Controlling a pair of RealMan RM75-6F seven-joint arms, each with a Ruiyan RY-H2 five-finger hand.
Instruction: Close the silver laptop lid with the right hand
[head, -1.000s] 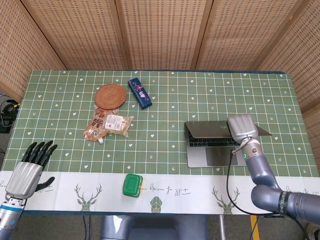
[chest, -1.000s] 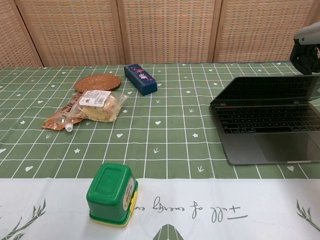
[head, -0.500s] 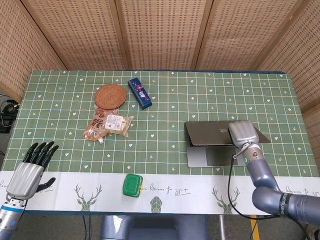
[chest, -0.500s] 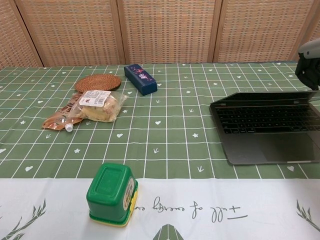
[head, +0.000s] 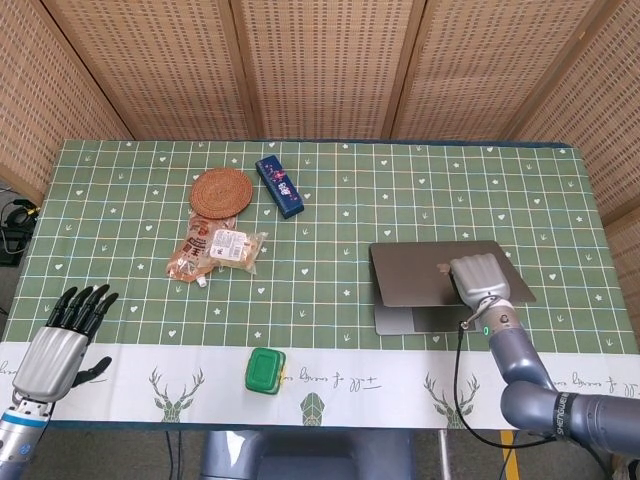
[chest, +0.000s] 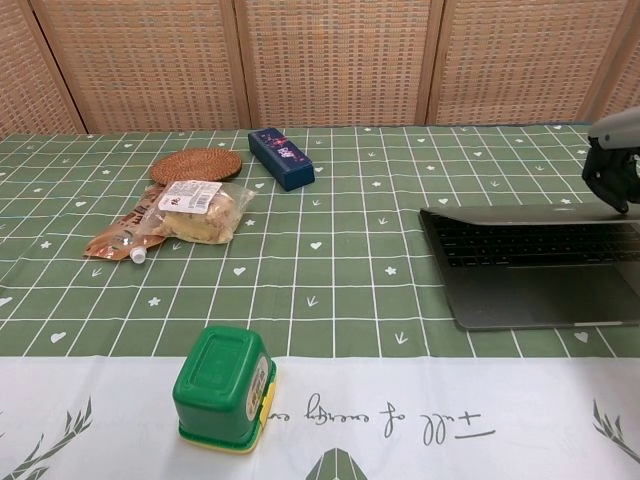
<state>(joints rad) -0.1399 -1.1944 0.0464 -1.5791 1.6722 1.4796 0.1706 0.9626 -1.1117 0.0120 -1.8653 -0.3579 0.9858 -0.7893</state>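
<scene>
- My left hand (head: 62, 345) sits at the near-left corner of the worktop (head: 400, 190), palm down, its dark fingers (head: 85, 303) spread apart and holding nothing; only the head view shows it.
- Snack packets (head: 217, 247) lie on the left half of the green checked cloth, a clear bag overlapping an orange pouch.
- A round woven coaster (head: 221, 190) lies just behind the packets, touching or nearly touching them.
- A green lidded tub (head: 265, 370) stands on the white front border of the cloth, well apart from everything else.
- A dark blue box (head: 279, 185) lies at an angle just beside the coaster, toward the far edge.
- The silver laptop (head: 440, 285) lies on the right half of the worktop, its base flat and its lid tilted low over the keyboard. In the chest view a narrow wedge of keys (chest: 530, 245) shows under the lid, so the lid is not fully down.
- My right hand (head: 480, 278) rests palm down on the outer face of the lid, toward its right part and beside the logo. From above the fingers are curled into a fist against the lid rather than wrapped round it; the lid is beneath them, not between them.
- In the chest view the same hand (chest: 612, 160) shows at the right edge, above the lid's rear right corner. Its fingertips are partly cut off there, so I cannot tell from that view exactly where they bear on the lid.
</scene>
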